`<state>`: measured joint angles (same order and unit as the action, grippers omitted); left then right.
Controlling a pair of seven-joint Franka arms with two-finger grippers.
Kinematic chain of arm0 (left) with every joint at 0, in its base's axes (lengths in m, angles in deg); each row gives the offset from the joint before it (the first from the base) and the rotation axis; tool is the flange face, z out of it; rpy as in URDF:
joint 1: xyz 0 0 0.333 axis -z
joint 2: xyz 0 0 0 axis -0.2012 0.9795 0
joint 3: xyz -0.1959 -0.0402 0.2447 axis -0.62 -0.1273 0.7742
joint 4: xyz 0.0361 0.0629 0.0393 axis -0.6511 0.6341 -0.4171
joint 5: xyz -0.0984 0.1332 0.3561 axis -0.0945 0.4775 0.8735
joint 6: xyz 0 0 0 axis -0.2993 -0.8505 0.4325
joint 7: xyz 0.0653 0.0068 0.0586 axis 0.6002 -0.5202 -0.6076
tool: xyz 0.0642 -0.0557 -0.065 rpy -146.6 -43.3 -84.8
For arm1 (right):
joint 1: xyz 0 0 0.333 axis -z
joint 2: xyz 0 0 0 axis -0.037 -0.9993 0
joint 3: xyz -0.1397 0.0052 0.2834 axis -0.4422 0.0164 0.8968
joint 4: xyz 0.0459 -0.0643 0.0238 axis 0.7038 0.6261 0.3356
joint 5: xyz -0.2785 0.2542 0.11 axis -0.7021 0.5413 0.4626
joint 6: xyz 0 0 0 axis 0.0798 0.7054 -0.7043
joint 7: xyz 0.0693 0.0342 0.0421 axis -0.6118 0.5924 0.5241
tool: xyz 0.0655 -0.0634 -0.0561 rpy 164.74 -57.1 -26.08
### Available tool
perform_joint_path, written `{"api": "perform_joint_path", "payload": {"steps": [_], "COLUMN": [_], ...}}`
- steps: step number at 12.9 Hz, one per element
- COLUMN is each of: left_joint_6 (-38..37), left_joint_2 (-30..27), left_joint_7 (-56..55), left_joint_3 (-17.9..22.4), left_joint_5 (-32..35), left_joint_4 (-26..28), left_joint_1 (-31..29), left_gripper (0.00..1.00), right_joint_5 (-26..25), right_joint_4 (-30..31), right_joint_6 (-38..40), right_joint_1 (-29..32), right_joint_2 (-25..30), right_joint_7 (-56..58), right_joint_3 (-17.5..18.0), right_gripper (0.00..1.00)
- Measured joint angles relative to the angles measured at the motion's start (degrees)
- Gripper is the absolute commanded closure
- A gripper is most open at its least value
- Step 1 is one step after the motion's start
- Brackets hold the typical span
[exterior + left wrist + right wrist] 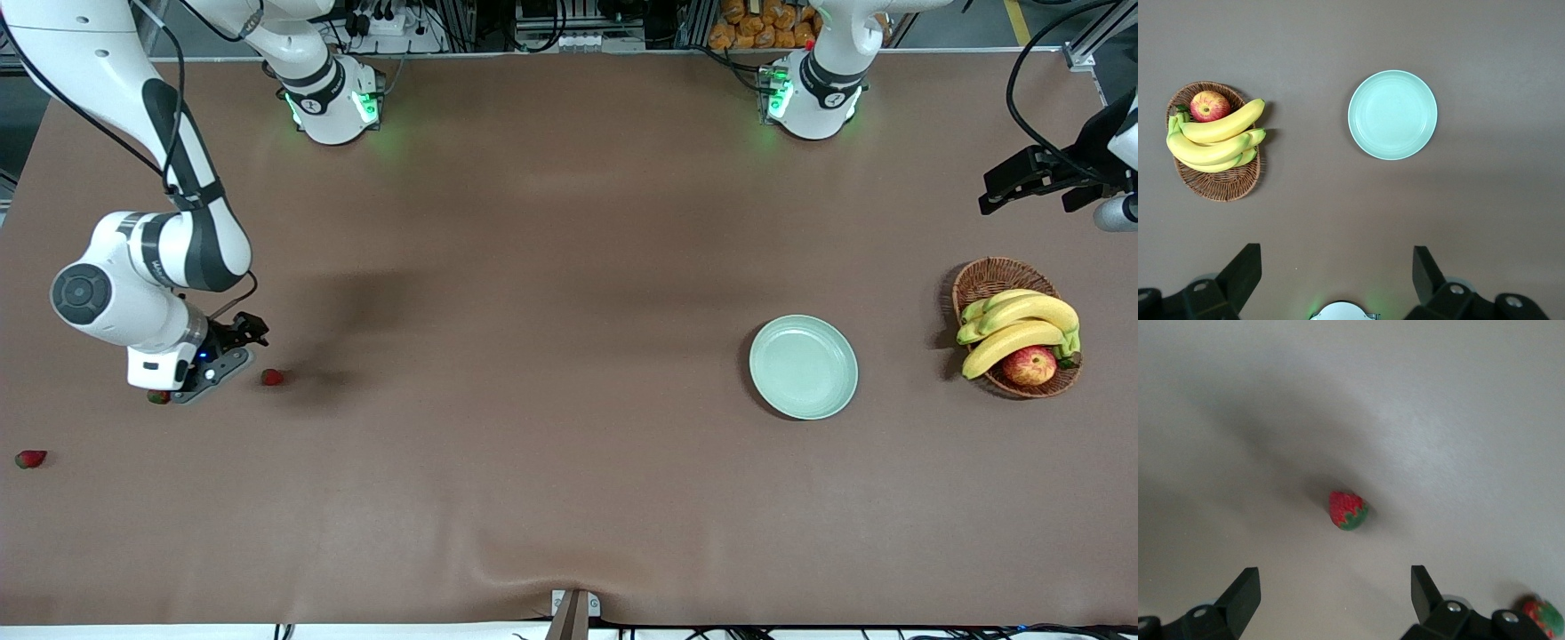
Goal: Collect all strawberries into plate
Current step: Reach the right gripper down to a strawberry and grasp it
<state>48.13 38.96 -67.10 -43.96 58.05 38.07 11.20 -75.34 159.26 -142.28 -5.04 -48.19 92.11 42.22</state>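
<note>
Three strawberries lie at the right arm's end of the table: one [272, 377] beside my right gripper, one [158, 397] half hidden under that arm's hand, and one [29, 459] nearer the front camera by the table's edge. My right gripper [244, 333] hovers low and open; in the right wrist view its jaws [1335, 600] frame bare table just short of a strawberry [1347, 511], with another strawberry [1541, 618] off to the side. The mint-green plate [803, 367] lies empty toward the left arm's end. My left gripper [1000, 191] waits high up, open and empty [1338, 277], looking down on the plate [1392, 115].
A wicker basket [991, 276] with bananas [1018, 324] and an apple [1029, 364] stands beside the plate, at the left arm's end of the table. The left wrist view shows the same basket [1218, 187]. A brown cloth covers the table.
</note>
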Motion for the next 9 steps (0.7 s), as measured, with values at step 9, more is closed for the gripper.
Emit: {"api": "perform_joint_path", "payload": {"steps": [9], "left_joint_6": [-0.04], "left_joint_2": [0.19], "left_joint_7": [0.03], "left_joint_3": [0.0], "left_joint_5": [0.0], "left_joint_4": [0.03], "left_joint_1": [-0.01], "left_gripper": [0.0], "right_joint_5": [-0.6], "right_joint_4": [-1.42], "right_joint_6": [-5.38], "right_joint_1": [-1.42], "right_joint_2": [-7.58], "right_joint_7": [11.6], "right_joint_3": [0.03], "right_gripper": [0.0]}}
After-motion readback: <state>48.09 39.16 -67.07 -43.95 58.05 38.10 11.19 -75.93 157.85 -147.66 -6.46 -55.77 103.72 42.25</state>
